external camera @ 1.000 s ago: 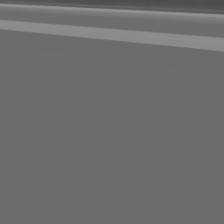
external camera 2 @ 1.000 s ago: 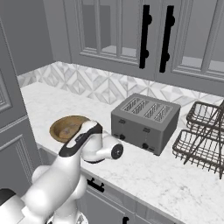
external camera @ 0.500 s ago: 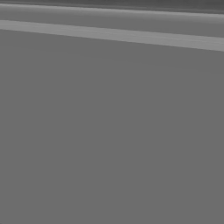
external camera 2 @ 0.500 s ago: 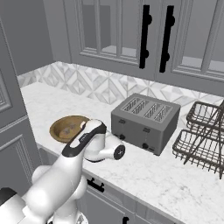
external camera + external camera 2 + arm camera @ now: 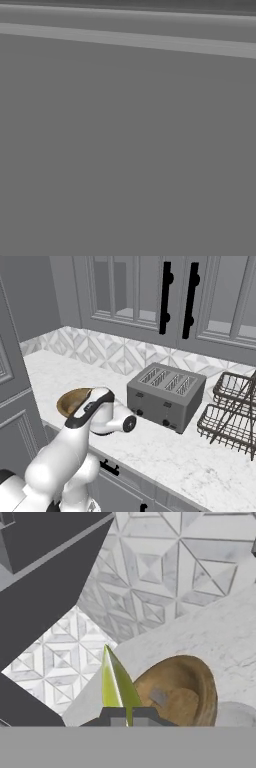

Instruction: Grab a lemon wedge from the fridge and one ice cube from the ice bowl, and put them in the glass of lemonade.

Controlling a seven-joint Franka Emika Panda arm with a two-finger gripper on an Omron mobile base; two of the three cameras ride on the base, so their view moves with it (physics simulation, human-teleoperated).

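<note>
Landmark: the ice bowl (image 5: 182, 689), tan-brown, on the marble counter (image 5: 175, 456); one pale ice cube (image 5: 159, 696) lies inside.
Gripper (image 5: 126, 716): jaws pinched nearly together on the lemon wedge (image 5: 116, 684), which sticks up between the tips, just short of the bowl's near rim.
Glass of lemonade (image 5: 235, 713): pale rim touching or just beside the bowl.
Toaster (image 5: 165, 396): near the bowl, on the same counter.
Dish rack (image 5: 232, 413): beyond the toaster from the bowl.
In the way: the arm's forearm (image 5: 97, 416) crosses in front of the bowl in the right base view.
Behind the bowl: patterned tile backsplash (image 5: 160, 572); cabinets with black handles (image 5: 165, 298) above.
</note>
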